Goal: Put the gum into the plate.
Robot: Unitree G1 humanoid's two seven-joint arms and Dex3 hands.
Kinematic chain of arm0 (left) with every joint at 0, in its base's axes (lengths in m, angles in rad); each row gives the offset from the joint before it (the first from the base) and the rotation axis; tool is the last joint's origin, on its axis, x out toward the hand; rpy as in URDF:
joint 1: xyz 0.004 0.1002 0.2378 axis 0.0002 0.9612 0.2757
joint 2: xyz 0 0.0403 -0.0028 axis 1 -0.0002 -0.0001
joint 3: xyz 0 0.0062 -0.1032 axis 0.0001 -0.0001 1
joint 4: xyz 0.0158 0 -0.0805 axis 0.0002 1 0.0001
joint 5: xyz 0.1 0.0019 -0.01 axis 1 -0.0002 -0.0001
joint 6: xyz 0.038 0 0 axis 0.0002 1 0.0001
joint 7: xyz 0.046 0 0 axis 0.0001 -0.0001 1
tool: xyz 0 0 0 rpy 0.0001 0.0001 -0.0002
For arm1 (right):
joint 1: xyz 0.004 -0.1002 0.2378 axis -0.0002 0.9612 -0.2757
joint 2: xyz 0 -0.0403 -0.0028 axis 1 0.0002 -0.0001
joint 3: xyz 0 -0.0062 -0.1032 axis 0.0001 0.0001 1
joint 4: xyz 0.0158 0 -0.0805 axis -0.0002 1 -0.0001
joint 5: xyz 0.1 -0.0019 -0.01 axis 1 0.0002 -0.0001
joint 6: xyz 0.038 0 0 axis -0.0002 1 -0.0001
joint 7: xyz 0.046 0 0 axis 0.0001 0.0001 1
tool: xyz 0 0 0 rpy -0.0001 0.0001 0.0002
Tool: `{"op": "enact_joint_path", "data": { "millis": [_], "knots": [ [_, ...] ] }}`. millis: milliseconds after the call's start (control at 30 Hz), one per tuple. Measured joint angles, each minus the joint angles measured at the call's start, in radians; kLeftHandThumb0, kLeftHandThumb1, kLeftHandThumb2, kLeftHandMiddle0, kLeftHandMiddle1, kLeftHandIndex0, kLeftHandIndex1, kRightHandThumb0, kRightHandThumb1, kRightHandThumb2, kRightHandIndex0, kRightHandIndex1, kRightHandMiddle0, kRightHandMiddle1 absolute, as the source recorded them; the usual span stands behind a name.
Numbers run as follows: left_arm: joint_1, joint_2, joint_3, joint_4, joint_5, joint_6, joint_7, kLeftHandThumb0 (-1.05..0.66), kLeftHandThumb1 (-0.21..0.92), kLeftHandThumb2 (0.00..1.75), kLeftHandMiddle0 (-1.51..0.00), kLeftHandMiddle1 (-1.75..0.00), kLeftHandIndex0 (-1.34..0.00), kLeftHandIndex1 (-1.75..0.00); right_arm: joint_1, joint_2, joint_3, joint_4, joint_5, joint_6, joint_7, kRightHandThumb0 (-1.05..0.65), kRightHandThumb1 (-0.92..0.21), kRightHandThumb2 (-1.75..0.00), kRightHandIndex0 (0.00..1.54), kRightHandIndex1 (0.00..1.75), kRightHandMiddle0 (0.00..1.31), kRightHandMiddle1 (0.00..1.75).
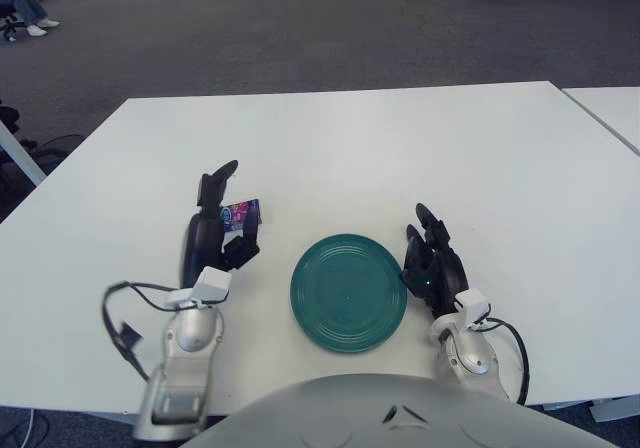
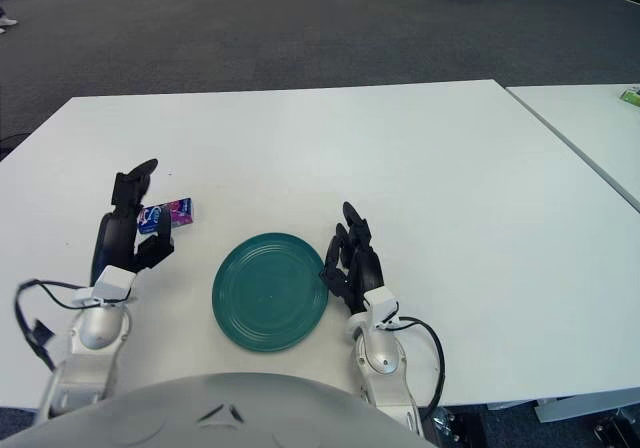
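The gum (image 1: 243,210) is a small purple and blue pack lying flat on the white table (image 1: 400,148), left of the plate. The plate (image 1: 348,292) is round, dark green and holds nothing, near the table's front edge. My left hand (image 1: 215,230) is at the gum with its fingers spread: one finger points up on the pack's left and the thumb reaches in from below, covering part of its lower edge. The pack still lies on the table. My right hand (image 1: 432,260) shows beside the plate's right rim, fingers relaxed and holding nothing.
A second white table (image 2: 600,118) stands to the right across a narrow gap, with a small green object (image 2: 630,95) on it. Grey carpet lies beyond the far edge. A seated person (image 1: 20,3) is at the far left.
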Motion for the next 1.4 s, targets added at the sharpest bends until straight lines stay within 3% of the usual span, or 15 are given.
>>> {"op": "enact_joint_path", "data": {
  "millis": [233,500,1000,1400],
  "knots": [
    [-0.036,0.191,0.012,0.043,0.176,-0.014,-0.079,-1.02,0.92,0.57,-0.35,-0.01,0.0,-0.94,0.0,0.0,-0.007,-0.004,0.001,0.005,0.013,-0.63,-0.92,-0.99,0.07,0.0,0.0,0.19],
    [-0.185,0.332,-0.031,0.15,0.241,0.006,-0.267,-1.05,0.92,0.5,-0.3,0.0,0.0,-0.89,0.0,-0.002,-0.007,-0.012,-0.001,0.016,0.014,-0.64,-0.92,-0.98,0.08,0.01,0.0,0.2],
    [-0.329,0.391,-0.138,0.462,0.24,-0.04,-0.308,-1.05,0.92,0.46,-0.19,0.0,0.0,-0.78,0.001,-0.006,-0.015,-0.026,-0.001,0.031,0.023,-0.65,-0.92,-0.97,0.07,0.0,0.0,0.2],
    [-0.404,0.389,-0.176,0.558,0.198,-0.052,-0.322,-1.05,0.92,0.48,-0.12,0.0,0.0,-0.72,0.003,-0.008,-0.022,-0.041,-0.001,0.051,0.031,-0.66,-0.92,-0.95,0.05,0.0,0.0,0.25]
  ]
}}
